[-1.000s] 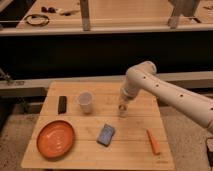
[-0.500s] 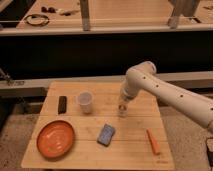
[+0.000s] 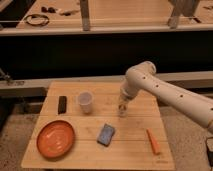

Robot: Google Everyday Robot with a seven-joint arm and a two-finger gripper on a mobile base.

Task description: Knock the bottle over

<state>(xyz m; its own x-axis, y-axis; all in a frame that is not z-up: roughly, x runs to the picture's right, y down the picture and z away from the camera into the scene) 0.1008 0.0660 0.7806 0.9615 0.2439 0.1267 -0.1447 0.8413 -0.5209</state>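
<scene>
1. The robot's white arm is reaching in from the right, bending at a rounded elbow above the far right part of the wooden table.
2. The gripper is pointing straight down over the table's right-centre, with its fingers closed together.
3. The bottle, small, pale and translucent, is standing upright directly beneath the gripper, right at its fingertips. Whether the fingertips are touching the bottle's top or pinching it cannot be told.
4. The white plastic cup is standing upright to the left of the bottle, apart from it, with its mouth facing up.
5. A small black block is lying near the table's left edge, to the left of the cup.
6. An orange plate is sitting on the near left part of the table.
7. A blue sponge is lying nearer the front than the bottle, between the plate and an orange carrot-shaped item.
8. That carrot-shaped item is lying near the table's front right edge, well apart from the bottle.
</scene>
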